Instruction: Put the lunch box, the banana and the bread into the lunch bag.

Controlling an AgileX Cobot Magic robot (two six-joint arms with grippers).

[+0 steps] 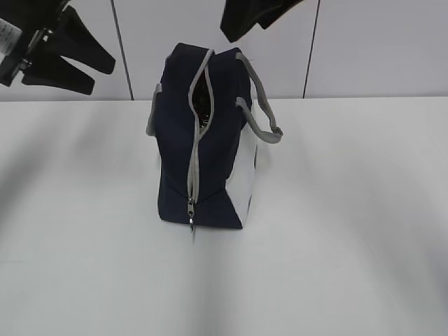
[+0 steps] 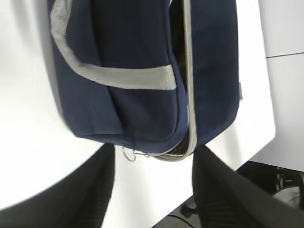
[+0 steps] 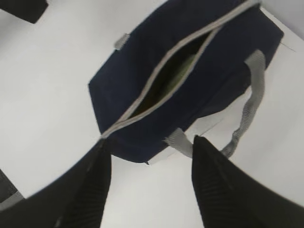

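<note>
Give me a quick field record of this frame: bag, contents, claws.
bag: lunch bag upright on the white table
zipper: zipper partly open along the top
contents: something pale green shows through the gap; banana and bread not visible
left claw: left claw open, to the left of the bag, empty
right claw: right claw open, above the bag, empty

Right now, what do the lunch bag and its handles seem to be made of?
The lunch bag looks like matte navy woven fabric; it sags softly. Its handles look like grey webbing, ribbed and limp. The zipper pull seems shiny metal.
</note>
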